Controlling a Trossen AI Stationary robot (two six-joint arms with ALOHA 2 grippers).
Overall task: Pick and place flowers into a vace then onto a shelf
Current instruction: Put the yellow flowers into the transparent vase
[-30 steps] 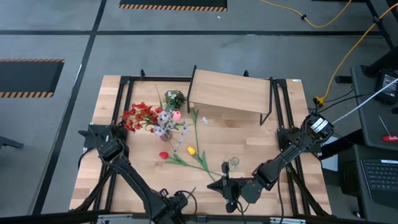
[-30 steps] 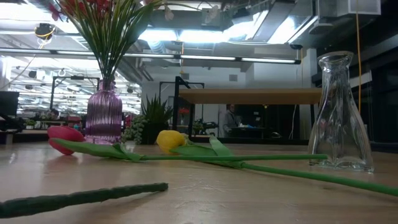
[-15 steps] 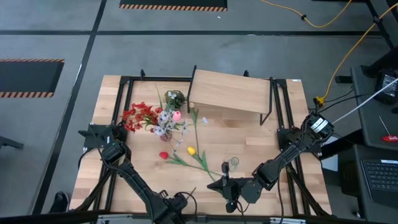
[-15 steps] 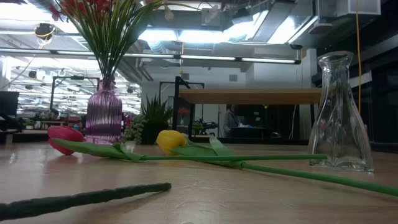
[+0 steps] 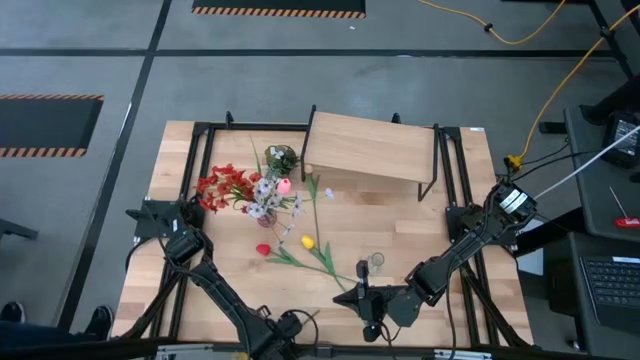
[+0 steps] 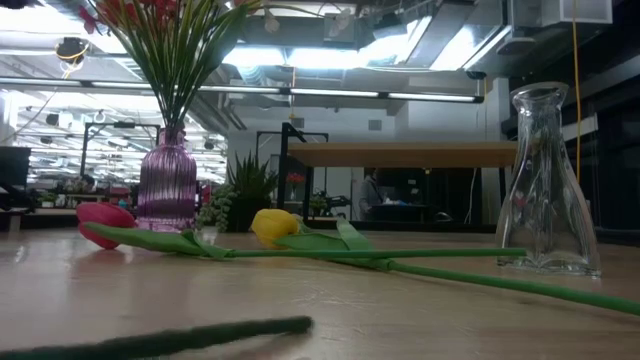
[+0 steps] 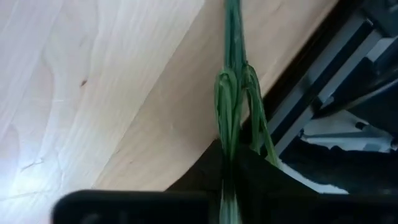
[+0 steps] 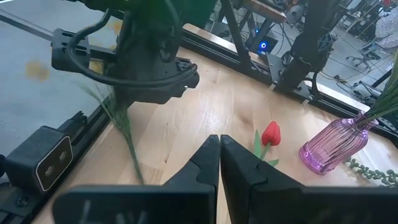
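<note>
Lying loose: two tulips

Near stem is blurring out low down, and the left claw is getting cut off by the frame.

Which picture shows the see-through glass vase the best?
The low view: the clear glass vase stands upright and empty on the right, its whole shape seen from the side. The high view shows it only as a small ring from above. Neither wrist view shows it.
</note>
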